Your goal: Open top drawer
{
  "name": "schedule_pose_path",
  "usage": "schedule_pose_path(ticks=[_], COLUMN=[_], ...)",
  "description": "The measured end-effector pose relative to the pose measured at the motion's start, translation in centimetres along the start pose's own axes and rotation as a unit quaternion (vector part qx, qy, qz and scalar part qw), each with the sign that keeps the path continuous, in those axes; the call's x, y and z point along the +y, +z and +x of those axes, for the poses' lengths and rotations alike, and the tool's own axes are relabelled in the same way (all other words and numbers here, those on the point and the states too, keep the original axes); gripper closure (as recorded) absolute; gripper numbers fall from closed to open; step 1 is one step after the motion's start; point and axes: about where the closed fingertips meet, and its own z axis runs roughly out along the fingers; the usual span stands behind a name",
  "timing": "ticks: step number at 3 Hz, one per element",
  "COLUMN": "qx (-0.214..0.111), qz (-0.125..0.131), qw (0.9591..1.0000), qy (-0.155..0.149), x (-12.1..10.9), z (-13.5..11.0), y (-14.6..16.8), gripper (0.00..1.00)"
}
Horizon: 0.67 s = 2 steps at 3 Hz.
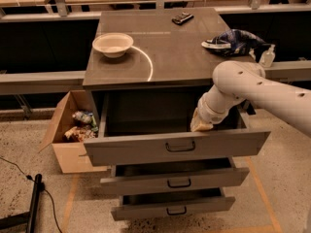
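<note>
The top drawer [131, 152] is a wide grey metal drawer with a tall front and a small dark bail handle [180, 146] at its centre. It stands pulled well out from the cabinet, and its dark inside shows. My white arm comes in from the right and bends down into the drawer. My gripper [200, 125] sits just behind the drawer's front panel, a little right of the handle. Its fingers are in view below the wrist, at the panel's top edge.
Two shallower grey drawers [177, 180] below are also partly out. The cabinet top [175, 52] carries a white bowl [112, 44], a dark phone [181, 18], a blue bag [233, 41] and a small bottle [267, 56]. A cardboard box [68, 130] of clutter stands at the left.
</note>
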Motion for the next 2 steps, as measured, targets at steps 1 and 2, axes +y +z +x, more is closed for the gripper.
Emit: schedule_pose_path(ticks=[1,2], qx=[0.004,0.017], qz=[-0.072,-0.158], qw=[0.9973,0.9869], qy=[0.013,0.028], x=[1.9,3.6], z=[0.3,0.7], y=[0.6,1.0], gripper=[1.0,1.0])
